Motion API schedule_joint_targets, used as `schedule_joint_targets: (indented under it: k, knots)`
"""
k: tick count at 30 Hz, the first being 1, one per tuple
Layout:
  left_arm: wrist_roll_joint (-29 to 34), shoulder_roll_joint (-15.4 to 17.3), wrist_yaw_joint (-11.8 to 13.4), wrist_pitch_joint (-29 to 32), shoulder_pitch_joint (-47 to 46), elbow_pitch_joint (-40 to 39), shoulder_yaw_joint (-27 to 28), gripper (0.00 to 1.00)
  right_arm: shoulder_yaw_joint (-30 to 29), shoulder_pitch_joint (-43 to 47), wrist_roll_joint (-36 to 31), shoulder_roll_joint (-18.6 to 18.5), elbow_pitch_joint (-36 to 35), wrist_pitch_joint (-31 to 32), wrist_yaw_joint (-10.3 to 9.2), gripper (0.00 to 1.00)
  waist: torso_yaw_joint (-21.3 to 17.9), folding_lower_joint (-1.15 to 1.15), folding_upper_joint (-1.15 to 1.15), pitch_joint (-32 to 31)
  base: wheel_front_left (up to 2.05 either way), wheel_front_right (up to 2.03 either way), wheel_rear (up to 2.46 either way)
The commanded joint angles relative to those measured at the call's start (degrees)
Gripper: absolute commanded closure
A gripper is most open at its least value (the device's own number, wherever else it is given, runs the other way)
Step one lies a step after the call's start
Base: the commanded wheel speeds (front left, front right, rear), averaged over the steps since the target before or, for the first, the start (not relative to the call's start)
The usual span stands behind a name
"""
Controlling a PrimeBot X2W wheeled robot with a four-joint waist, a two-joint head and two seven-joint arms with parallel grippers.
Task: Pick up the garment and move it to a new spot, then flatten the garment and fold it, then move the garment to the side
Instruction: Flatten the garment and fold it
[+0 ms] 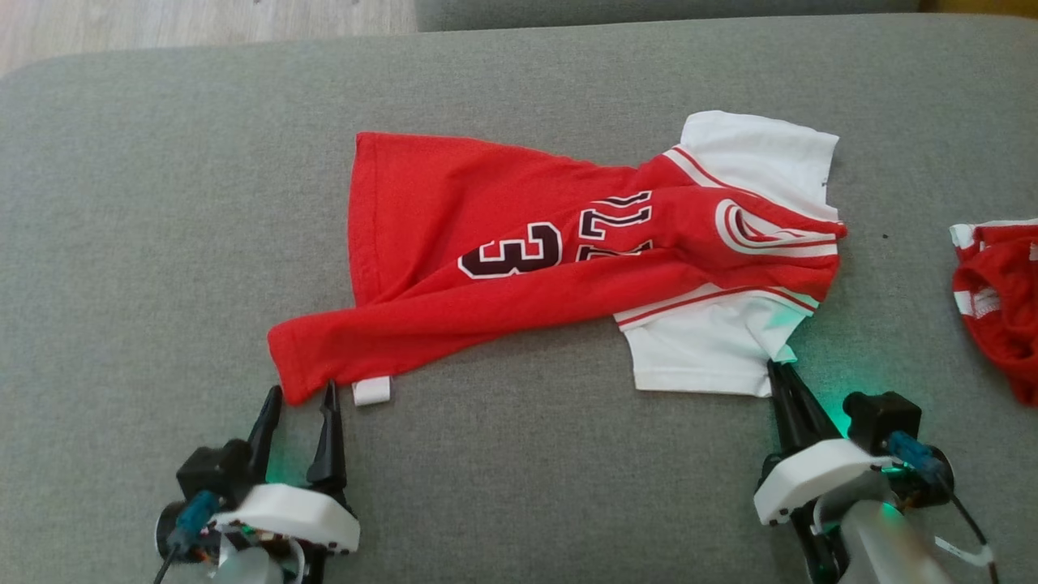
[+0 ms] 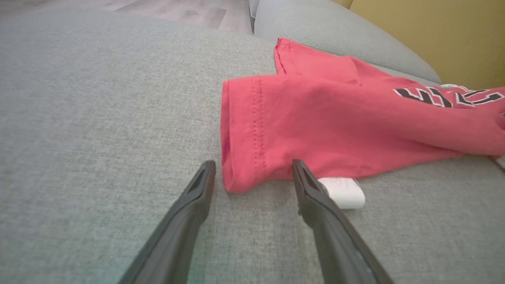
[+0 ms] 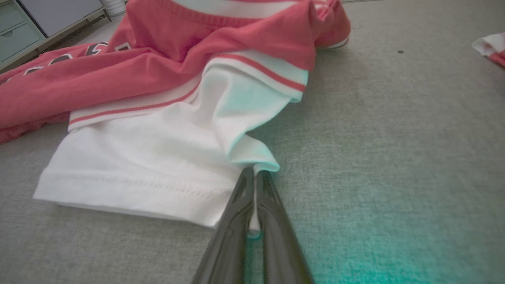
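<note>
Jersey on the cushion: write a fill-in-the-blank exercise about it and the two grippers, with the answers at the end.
The right gripper is shut on the jersey's ____ sleeve.
The left gripper's fingers stand ____ at the jersey's red corner.
The big black digit on the jersey is ____.
The jersey lies on a ____ cushion.
Missing words: white; open; 3; grey.

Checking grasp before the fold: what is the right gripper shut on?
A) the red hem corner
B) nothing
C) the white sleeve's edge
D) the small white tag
C: in the right wrist view the right gripper has its fingers closed with a fold of the white sleeve pinched between them.
</note>
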Motion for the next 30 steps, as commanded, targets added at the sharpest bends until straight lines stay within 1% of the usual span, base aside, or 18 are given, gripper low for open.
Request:
schedule_joint_targets:
  k: [1,8,9,10,11,16,20,23,26,30]
  knots:
    - [-0.5,0.5,0.1,-0.3,-2.0,-1.0,1.2,0.0,1.5,-0.8,-0.4,-0.2,0.7,0.6,-0.05,1.0,-0.1,0.0,0.0,0.0,0.0,0.0,0.0]
    - [-2.2,0.5,0.1,-0.3,-3.0,-0.1,0.6,0.0,1.9,-0.9,-0.4,-0.2,0.3,0.6,-0.05,1.0,-0.6,0.0,0.0,0.5,0.0,0.0,0.0]
    - [-2.4,0.5,0.1,-0.3,-3.2,-0.2,0.5,0.29,2.0,-0.9,-0.3,-0.2,0.2,0.6,-0.05,1.0,-0.6,0.0,0.0,0.5,0.0,0.0,0.0]
    - [-2.6,0.6,0.1,-0.3,-3.3,-0.5,0.3,0.67,2.1,-0.9,-0.2,-0.2,0.1,0.6,-0.05,1.0,-0.7,0.0,0.0,0.6,0.0,0.0,0.0]
    - [-2.7,0.7,0.1,-0.3,-3.4,-1.1,0.2,1.0,2.1,-0.9,-0.1,-0.2,-0.1,0.6,-0.05,1.0,-0.7,0.0,0.0,0.6,0.0,0.0,0.0]
    - [-3.6,1.2,0.1,-0.3,-3.0,-2.9,-0.5,1.0,2.5,-0.8,1.6,-0.4,-2.8,0.6,-0.05,1.0,-0.5,0.0,0.0,0.0,0.0,0.0,0.0]
    - [-3.4,2.1,0.1,-0.3,-2.5,-7.9,-1.4,1.0,3.8,-0.9,6.4,-0.5,-9.2,0.6,-0.05,1.0,-0.3,0.0,0.0,-2.1,0.0,0.0,0.0]
    - [-4.7,3.5,0.1,-0.3,-2.8,-12.9,-3.1,1.0,5.0,-1.7,11.5,-1.8,-15.1,0.6,-0.05,1.0,0.0,0.0,0.0,-4.3,0.0,0.0,0.0]
    - [-7.6,6.3,0.1,-0.3,-4.4,-17.6,-5.2,1.0,5.2,-3.6,17.2,-3.8,-20.6,0.6,-0.05,1.0,0.2,0.0,0.0,-7.0,0.0,0.0,0.0]
    - [-10.9,12.8,0.1,-0.3,-8.6,-22.3,-9.0,1.0,3.8,-7.8,24.2,-6.6,-27.2,0.6,-0.05,1.0,0.3,0.0,0.0,-10.4,0.0,0.0,0.0]
